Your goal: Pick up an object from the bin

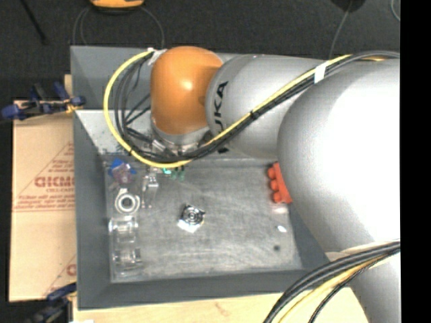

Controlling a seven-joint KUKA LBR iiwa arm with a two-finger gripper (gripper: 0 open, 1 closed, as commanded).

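Your gripper (159,172), tucked under the arm's orange cover (178,89), hangs over the upper-left part of the grey bin (229,251). You cannot tell whether it is released or grasping anything. Just to its left lies a small blue-and-purple piece (121,172), with a silver ring (125,202) and a clear plastic piece (126,244) lined up below. A crumpled metallic piece (191,218) sits mid-floor and a red block (277,184) lies at the right.

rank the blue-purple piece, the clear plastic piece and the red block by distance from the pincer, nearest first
From the pincer, at the bin's upper left in the camera view:
1. blue-purple piece, just to its left
2. clear plastic piece, lower left corner
3. red block, far right side
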